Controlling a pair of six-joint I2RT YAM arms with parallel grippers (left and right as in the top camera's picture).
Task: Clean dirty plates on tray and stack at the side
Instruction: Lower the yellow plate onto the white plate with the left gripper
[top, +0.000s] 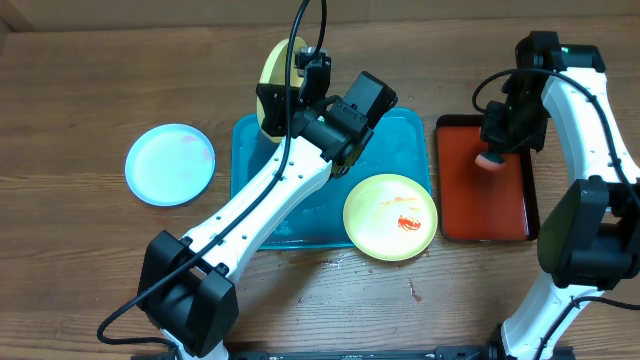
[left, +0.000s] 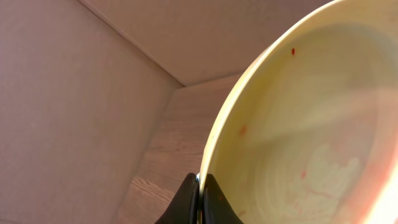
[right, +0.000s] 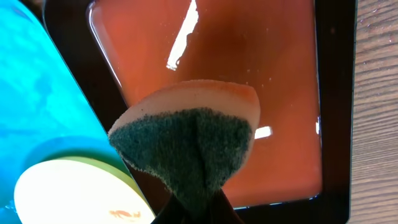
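My left gripper (left: 199, 188) pinches yellow-green plate (left: 298, 118) by rim, 11 o'clock of blue tray (top: 405, 140); right gripper (right: 198, 210) pinches sponge (right: 186, 134) over red tray (right: 261, 62).

Held plate (top: 271, 65) mostly hidden from us behind the left arm (top: 270, 195) overhead, cut off right and below in its wrist view, left fingers (left: 185, 202) showing only tips, tray (top: 405, 140) partly under that arm, right fingers lost to us behind sponge (right: 186, 140)

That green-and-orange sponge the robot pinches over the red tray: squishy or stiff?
Probably soft: the sponge folds and narrows where the right gripper pinches it. Likely light, since that small pinch holds it above the red tray. Its rough green face should resist slipping.
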